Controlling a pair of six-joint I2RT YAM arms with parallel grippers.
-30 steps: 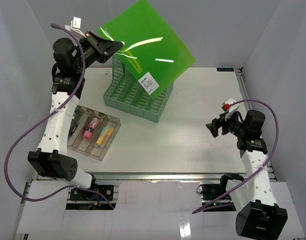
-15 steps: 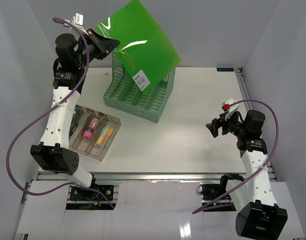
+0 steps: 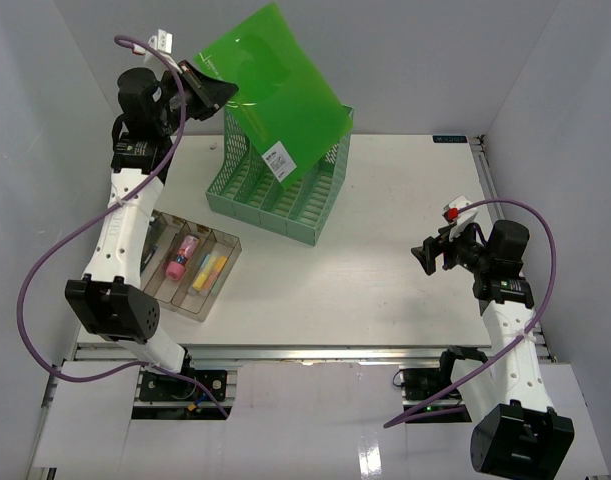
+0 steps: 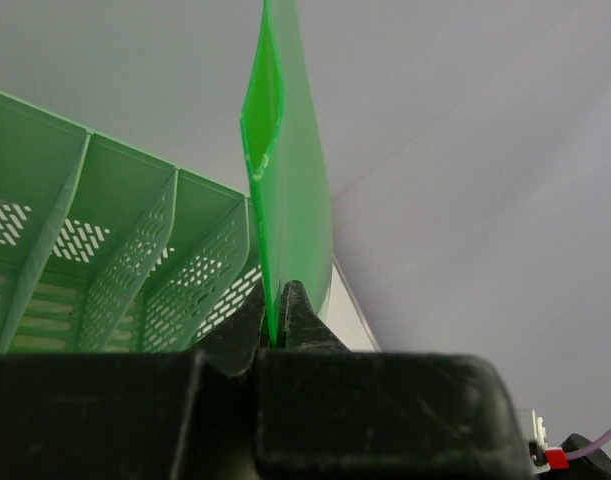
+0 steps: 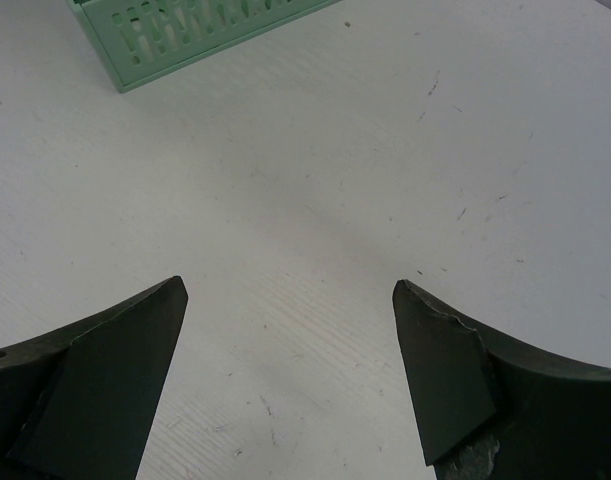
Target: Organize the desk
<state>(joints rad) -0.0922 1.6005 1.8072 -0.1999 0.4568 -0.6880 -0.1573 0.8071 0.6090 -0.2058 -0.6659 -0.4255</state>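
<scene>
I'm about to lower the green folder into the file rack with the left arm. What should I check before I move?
1. Grip: left gripper shut on the green folder at its edge: ok.
2. Folder's lower corner above the file rack: ok.
3. Corner lined up with one slot, not a divider: cannot tell.
4. Rack standing flat on the desk: ok.
5. Right gripper open, empty, apart from the rack: ok.
</scene>
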